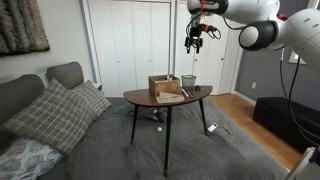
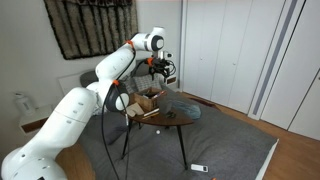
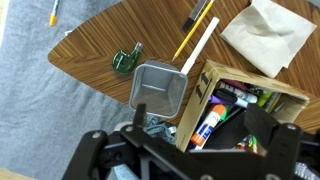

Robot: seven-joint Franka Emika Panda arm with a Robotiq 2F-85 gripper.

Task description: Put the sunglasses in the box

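Note:
The brown cardboard box (image 3: 172,75) stands on the round wooden table (image 3: 100,45), flaps up, with markers and a glue stick (image 3: 203,125) inside. It shows in both exterior views (image 1: 165,86) (image 2: 150,100). I cannot make out the sunglasses for certain; a dark shape (image 3: 235,118) lies inside the box, partly behind my finger. My gripper (image 3: 200,128) is open and empty, high above the box and cup, as both exterior views show (image 1: 196,42) (image 2: 163,70).
A grey cup (image 3: 155,88) stands right beside the box. A small green object (image 3: 127,60), a yellow pencil (image 3: 190,38), a white stick (image 3: 200,48) and a white napkin (image 3: 265,35) lie on the table. A couch (image 1: 45,105) is beside the table.

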